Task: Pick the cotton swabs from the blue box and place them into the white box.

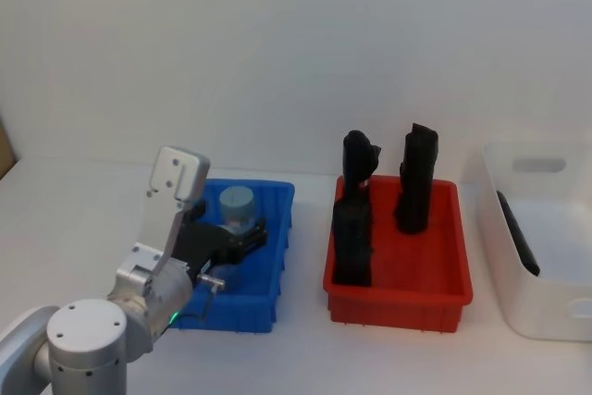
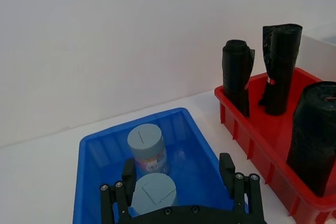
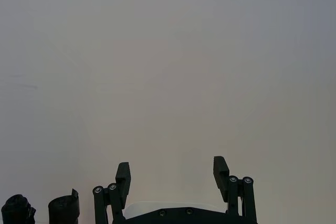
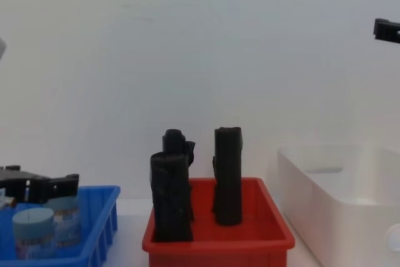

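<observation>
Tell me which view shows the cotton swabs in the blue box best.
Left wrist view: both cotton swabs show from above, the left gripper open over the nearer. Head view shows one lid; chest view, both sideways behind the blue box wall.

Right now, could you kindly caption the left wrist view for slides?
Open left gripper above two tubs of cotton swabs in the blue box; red bin of black rolls alongside.

Soft, even light (seemingly from overhead) leaves the white table (image 1: 74, 228) and wall (image 1: 296, 43) bright; faint shadows sit under the red bin (image 1: 398, 300) toward six o'clock.
</observation>
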